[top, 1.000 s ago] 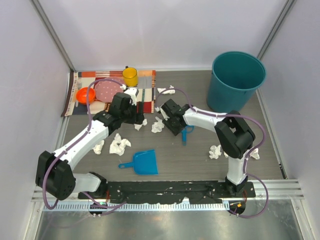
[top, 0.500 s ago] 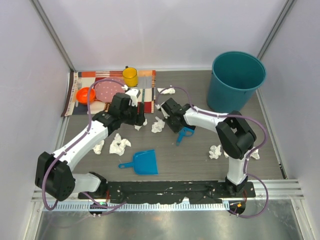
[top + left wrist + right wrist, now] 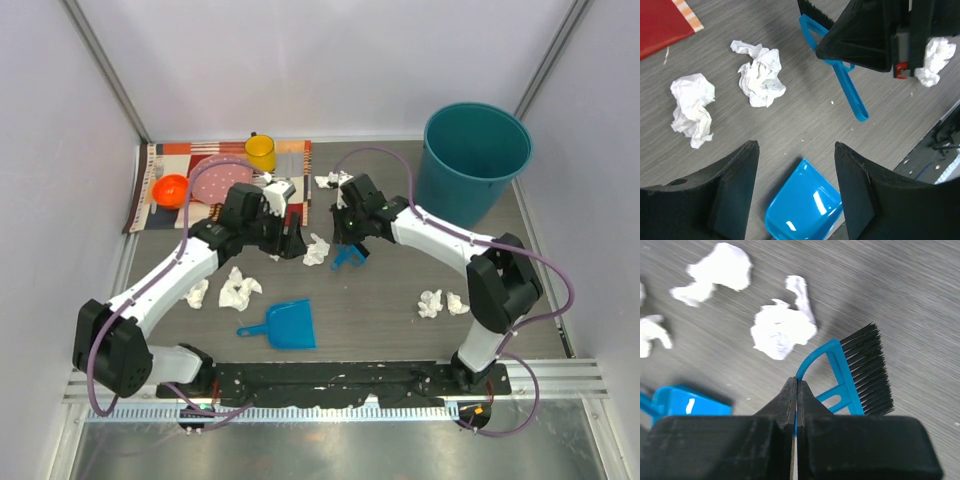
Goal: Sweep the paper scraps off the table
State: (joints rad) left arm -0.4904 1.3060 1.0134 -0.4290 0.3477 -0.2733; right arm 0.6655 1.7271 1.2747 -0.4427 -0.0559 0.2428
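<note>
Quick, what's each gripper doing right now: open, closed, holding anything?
Left gripper: open, holding nothing.
Right gripper: closed on the blue brush.

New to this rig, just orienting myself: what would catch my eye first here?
The big teal bucket at the table's far right corner stands out. Mid-table, the right jaws are shut on a blue brush, white paper scraps strewn around, a blue dustpan lying nearer the arm bases.
</note>
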